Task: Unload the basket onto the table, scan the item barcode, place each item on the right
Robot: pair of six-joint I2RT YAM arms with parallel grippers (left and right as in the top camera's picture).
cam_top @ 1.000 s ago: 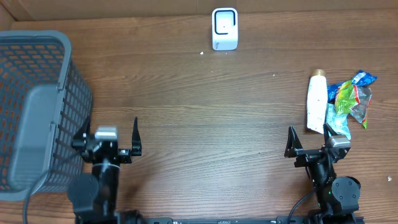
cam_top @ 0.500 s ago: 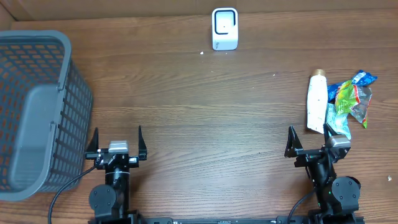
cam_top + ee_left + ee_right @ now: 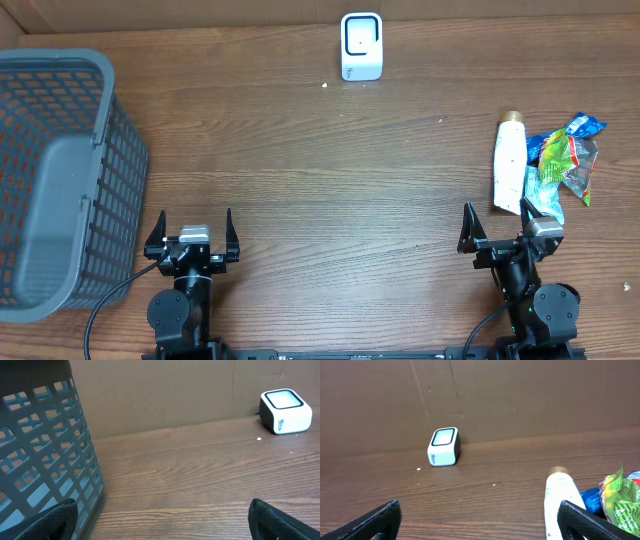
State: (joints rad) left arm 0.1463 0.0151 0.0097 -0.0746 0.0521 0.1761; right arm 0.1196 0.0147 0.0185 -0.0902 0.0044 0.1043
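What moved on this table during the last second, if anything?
Only the left gripper moved: it swung away from the grey basket, squared up and drew back slightly toward its base, open and empty. The right gripper, white scanner, bottle and snack packets stayed put.

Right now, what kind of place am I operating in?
Probably a mock shop checkout: a white barcode scanner by a cardboard wall, a grey shopping basket, and a white bottle with snack packets on a wooden table.
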